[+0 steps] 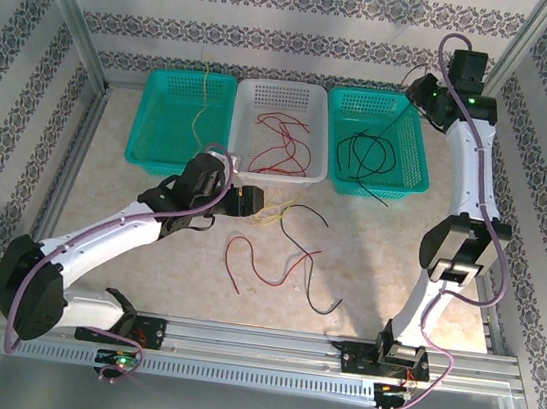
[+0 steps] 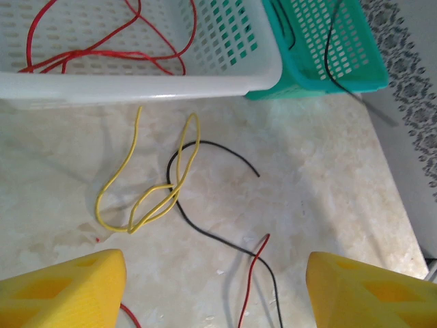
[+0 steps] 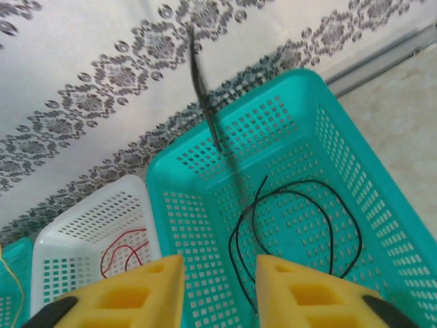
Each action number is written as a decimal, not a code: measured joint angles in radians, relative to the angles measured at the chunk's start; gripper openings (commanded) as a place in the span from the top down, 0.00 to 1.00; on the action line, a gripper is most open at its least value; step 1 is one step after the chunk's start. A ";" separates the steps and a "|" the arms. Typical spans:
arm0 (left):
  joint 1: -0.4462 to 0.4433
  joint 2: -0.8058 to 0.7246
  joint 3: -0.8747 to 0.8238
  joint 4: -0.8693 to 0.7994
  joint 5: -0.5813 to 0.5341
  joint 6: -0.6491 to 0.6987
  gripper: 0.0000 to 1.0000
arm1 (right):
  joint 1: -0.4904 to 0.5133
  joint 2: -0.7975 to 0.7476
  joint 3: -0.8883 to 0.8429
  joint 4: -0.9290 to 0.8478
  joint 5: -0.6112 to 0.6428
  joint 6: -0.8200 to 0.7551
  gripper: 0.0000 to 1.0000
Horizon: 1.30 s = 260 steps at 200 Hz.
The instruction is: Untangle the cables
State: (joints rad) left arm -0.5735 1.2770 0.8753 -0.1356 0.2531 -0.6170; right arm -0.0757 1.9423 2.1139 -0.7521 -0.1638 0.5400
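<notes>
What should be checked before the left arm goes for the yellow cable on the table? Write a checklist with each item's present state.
1. Left gripper open, near the yellow cable: ok.
2. Yellow cable free of the loose black cable: not ok, they cross.
3. Red cable apart from the yellow loops: ok.
4. Right gripper open and empty over the right teal basket: ok.
5. Blurred black strand settled in that basket: cannot tell.
</notes>
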 measured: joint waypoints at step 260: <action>-0.087 0.455 0.235 -0.119 -0.111 0.118 0.98 | 0.578 -0.897 -1.051 0.145 0.182 0.119 0.45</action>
State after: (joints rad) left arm -0.6609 1.7317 1.1099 -0.2550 0.1421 -0.4988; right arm 0.5022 1.0454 1.0626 -0.6067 0.0185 0.6594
